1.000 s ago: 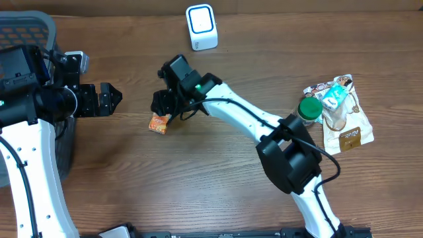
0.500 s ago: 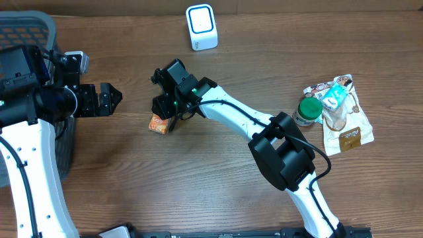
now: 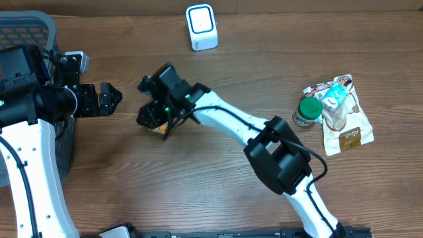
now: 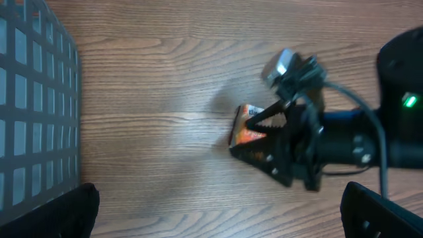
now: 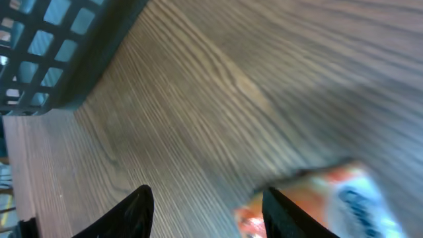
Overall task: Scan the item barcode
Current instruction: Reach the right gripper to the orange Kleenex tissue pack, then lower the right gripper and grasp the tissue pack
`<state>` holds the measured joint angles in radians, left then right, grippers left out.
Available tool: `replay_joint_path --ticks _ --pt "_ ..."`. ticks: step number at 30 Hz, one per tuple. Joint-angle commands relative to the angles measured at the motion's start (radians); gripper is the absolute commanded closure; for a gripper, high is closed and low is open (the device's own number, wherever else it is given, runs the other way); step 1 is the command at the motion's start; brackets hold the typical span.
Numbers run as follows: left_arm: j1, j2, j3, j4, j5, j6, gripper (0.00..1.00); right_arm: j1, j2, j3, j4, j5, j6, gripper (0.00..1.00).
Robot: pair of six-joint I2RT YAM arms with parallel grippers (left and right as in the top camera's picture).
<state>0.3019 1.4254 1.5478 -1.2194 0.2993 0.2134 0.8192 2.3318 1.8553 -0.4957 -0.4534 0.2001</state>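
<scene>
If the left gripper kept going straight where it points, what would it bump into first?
Probably the right gripper, which lies straight ahead of it, though relative heights are hard to judge.

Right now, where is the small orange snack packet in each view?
Overhead: small orange snack packet left of centre, only a sliver showing.
Left wrist: just right of centre.
Right wrist: bottom right corner.
Shared landmark: dark mesh basket, at the left in every view.
</scene>
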Motion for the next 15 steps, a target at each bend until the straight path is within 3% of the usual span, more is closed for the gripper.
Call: replay_joint_path --ticks 1,9,15 --pt "0.005 0.006 -0.002 0.0 0.0 0.015 0.0 0.038 0.035 0.003 0.016 0.071 0.04 0.46" --pt "0.005 0.006 -0.003 0.0 0.0 0.015 0.0 0.026 0.044 0.004 -0.077 0.072 0.12 0.47" --pt "0.005 0.006 -0.003 0.0 0.0 0.015 0.0 -0.038 0.018 0.015 -0.256 0.052 0.183 0.59"
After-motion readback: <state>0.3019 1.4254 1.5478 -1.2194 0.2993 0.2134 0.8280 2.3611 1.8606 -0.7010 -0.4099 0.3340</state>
